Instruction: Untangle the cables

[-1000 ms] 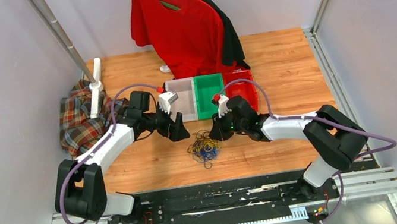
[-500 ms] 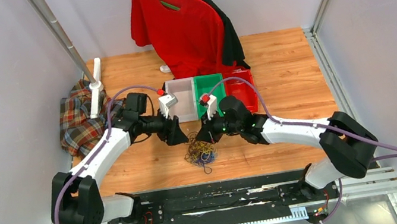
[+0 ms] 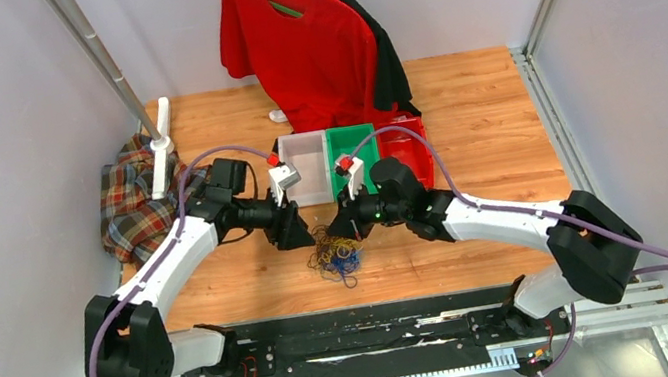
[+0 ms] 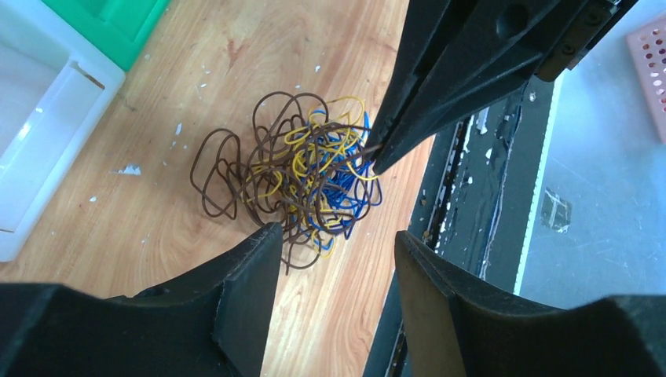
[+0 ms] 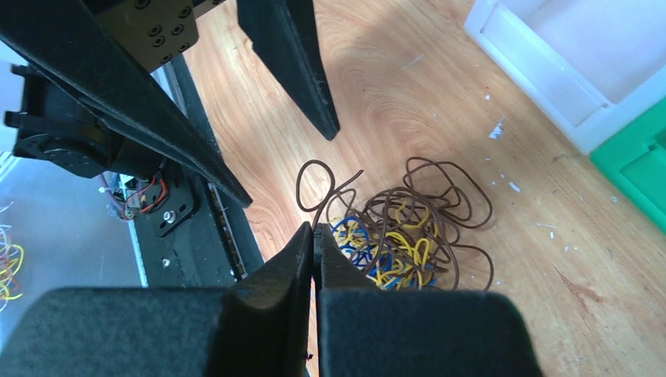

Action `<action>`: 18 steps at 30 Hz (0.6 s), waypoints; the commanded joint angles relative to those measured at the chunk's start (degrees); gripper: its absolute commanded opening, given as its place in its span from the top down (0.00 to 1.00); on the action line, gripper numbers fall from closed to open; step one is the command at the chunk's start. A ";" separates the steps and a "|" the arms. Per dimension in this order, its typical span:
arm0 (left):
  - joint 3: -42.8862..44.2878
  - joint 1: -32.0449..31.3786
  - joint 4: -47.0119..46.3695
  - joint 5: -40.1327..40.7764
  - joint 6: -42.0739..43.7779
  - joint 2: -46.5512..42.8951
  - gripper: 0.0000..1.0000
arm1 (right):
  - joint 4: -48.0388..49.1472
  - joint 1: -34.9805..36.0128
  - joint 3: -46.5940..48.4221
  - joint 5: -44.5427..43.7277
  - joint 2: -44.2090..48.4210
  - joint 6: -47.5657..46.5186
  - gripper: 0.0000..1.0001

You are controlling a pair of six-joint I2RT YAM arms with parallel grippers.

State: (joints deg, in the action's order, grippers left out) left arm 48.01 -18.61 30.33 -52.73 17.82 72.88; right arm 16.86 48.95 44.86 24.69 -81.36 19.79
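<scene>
The cables [image 3: 336, 255] lie in one tangled heap of thin brown, yellow and blue loops [image 4: 302, 169] on the wooden table, just in front of the bins. My right gripper [image 5: 316, 230] is shut at the heap's back edge, pinching a brown strand that loops out from its tips. In the left wrist view the same right gripper [image 4: 375, 157] touches the tangle's right side. My left gripper [image 4: 336, 233] stands open just short of the heap with nothing between its fingers. The left gripper [image 3: 300, 236] and right gripper [image 3: 338, 232] flank the heap from behind.
A white bin [image 3: 306, 167], a green bin [image 3: 352, 155] and a red bin [image 3: 408, 151] stand in a row just behind the grippers. A plaid cloth [image 3: 136, 208] lies at the left. A red shirt [image 3: 307, 41] hangs at the back. The black rail [image 3: 362, 324] runs along the near edge.
My right gripper has risen and moved slightly left, shut on a brown strand. My left gripper has drawn its fingers closer together and shifted slightly toward the near edge.
</scene>
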 commanded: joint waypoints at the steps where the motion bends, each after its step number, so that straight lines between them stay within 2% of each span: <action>1: 2.38 -0.46 -0.60 -2.70 0.07 -1.51 0.41 | -0.05 0.76 3.43 4.00 1.08 0.93 0.99; 8: 4.01 -0.47 -1.05 -2.48 0.88 -1.13 0.37 | 0.12 1.35 5.44 7.57 -0.24 1.24 0.99; 10: 4.24 -0.46 -1.01 -3.22 1.01 -0.84 0.40 | -0.19 1.68 5.74 7.91 -0.29 1.00 0.99; 12: 4.36 -0.47 -0.29 -4.50 1.49 -0.81 0.50 | -0.35 1.76 5.75 7.93 -0.20 0.96 0.99; 16: 4.18 -0.46 2.71 -5.04 3.53 -1.88 0.82 | -0.02 1.78 5.25 7.65 0.17 1.03 1.00; 18: 4.87 -0.47 5.83 -4.36 5.12 -3.01 0.94 | -0.07 1.77 5.01 6.81 0.24 1.02 0.99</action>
State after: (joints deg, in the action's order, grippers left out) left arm 50.81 -18.61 31.40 -55.88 19.77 72.42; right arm 16.43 49.91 48.97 31.09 -81.34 20.49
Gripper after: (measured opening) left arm 0.146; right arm 0.011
